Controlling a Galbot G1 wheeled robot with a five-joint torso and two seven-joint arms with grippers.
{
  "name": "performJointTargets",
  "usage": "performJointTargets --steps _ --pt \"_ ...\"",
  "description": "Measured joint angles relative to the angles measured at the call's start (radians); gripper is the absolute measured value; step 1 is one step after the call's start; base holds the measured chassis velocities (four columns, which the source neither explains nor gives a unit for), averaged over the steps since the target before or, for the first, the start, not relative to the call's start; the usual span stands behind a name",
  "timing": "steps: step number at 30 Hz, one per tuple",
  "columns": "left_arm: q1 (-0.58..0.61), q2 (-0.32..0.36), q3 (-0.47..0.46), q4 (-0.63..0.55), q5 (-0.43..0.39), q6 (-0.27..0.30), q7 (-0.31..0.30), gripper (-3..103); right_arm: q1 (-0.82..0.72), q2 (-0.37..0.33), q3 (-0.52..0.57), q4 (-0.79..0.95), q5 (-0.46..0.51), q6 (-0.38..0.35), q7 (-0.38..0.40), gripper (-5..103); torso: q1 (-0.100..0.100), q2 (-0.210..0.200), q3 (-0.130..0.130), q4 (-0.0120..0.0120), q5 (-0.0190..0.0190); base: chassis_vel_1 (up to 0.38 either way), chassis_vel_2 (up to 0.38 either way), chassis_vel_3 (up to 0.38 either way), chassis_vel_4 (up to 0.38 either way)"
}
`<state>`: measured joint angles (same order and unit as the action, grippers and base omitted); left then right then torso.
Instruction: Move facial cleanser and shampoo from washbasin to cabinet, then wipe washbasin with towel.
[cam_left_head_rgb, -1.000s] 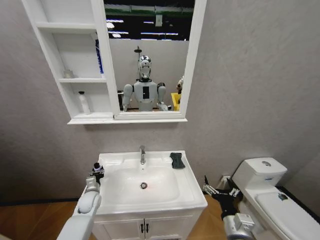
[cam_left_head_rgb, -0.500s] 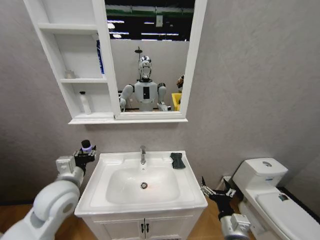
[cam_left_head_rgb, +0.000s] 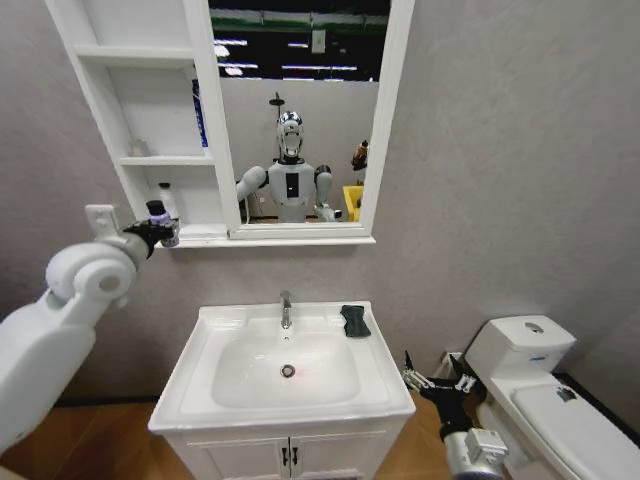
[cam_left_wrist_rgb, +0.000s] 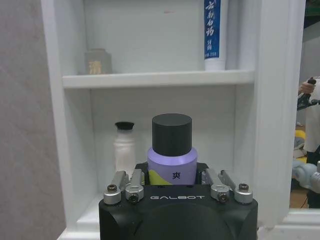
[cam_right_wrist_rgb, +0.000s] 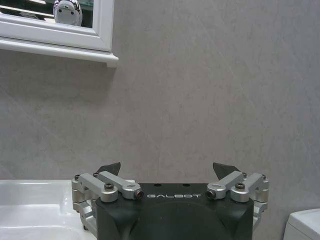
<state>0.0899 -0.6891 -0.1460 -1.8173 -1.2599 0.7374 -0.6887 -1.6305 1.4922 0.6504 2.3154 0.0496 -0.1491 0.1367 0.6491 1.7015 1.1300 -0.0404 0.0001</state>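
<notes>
The purple bottle (cam_left_wrist_rgb: 171, 159), dark-capped and pinched in the left gripper (cam_left_head_rgb: 160, 232) jaws, has risen from washbasin (cam_left_head_rgb: 240, 400) level to the cabinet's (cam_left_head_rgb: 130, 130) lowest shelf, so placement looks close. The right gripper (cam_left_head_rgb: 437, 380) waits low beside the toilet (cam_left_head_rgb: 540, 385), jaws spread.

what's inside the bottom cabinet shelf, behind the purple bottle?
In the bottom compartment of the cabinet, a white bottle with a black cap stands near the back. The purple bottle, held by the left gripper, hides the middle of the shelf.
</notes>
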Motion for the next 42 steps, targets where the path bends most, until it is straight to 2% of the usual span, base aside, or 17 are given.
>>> performJointTargets --steps 2,3,6,7,11,25,35,37,38,40,42 --pt "-0.104 -0.035 0.074 0.107 0.021 0.002 0.022 43 -0.001 -0.002 0.002 0.003 0.000 -0.001 0.003 100 0.000 0.000 0.000 -0.0002 0.0003 0.000 0.000 0.000 0.000" --pt "-0.104 -0.035 0.074 0.107 0.021 0.002 0.022 43 -0.001 -0.002 0.002 0.003 0.000 -0.001 0.003 100 0.000 0.000 0.000 -0.0002 0.0003 0.000 0.000 0.000 0.000" --pt "-0.194 -0.091 0.143 0.250 0.074 0.002 0.099 43 -0.004 0.000 0.002 0.008 0.000 -0.004 0.004 100 0.000 0.000 0.000 0.0001 -0.0003 0.000 0.000 0.000 0.000" --pt "-0.194 -0.091 0.143 0.250 0.074 0.002 0.099 43 -0.004 0.000 0.002 0.008 0.000 -0.004 0.004 100 0.000 0.000 0.000 0.0001 -0.0003 0.000 0.000 0.000 0.000" --pt "-0.242 -0.141 0.186 0.327 0.123 0.002 0.160 43 -0.008 -0.001 0.006 0.001 0.000 -0.003 0.004 100 0.000 0.000 0.000 -0.0002 -0.0001 0.000 0.000 0.000 0.000" --pt "-0.278 -0.195 0.226 0.489 0.184 0.000 0.216 43 -0.006 0.001 0.011 -0.015 0.004 0.011 0.005 100 0.000 0.000 0.000 0.0002 -0.0003 0.000 0.000 0.000 0.000" --pt "-0.260 -0.211 0.226 0.518 0.231 -0.022 0.226 42 -0.012 -0.001 0.015 -0.026 0.007 0.025 0.003 100 0.000 0.000 0.000 0.0001 -0.0002 0.000 0.000 0.000 0.000" --pt "-0.258 -0.216 0.226 0.530 0.242 -0.031 0.233 53 -0.013 -0.005 0.014 -0.027 0.007 0.025 0.001 100 0.000 0.000 0.000 0.0000 -0.0001 0.000 0.000 0.000 0.000" --pt "-0.258 -0.216 0.226 0.530 0.242 -0.031 0.233 53 -0.013 -0.005 0.014 -0.027 0.007 0.025 0.001 100 0.000 0.000 0.000 0.0000 -0.0001 0.000 0.000 0.000 0.000" --pt "-0.253 -0.224 0.224 0.547 0.253 -0.048 0.236 64 -0.007 -0.004 0.009 -0.026 0.006 0.024 0.000 100 0.000 0.000 0.000 0.0000 -0.0001 0.000 0.000 0.000 0.000" --pt "-0.250 -0.225 0.222 0.550 0.257 -0.052 0.237 64 -0.005 -0.003 0.008 -0.025 0.006 0.023 -0.001 100 0.000 0.000 0.000 0.0001 -0.0001 0.000 0.000 0.000 0.000"
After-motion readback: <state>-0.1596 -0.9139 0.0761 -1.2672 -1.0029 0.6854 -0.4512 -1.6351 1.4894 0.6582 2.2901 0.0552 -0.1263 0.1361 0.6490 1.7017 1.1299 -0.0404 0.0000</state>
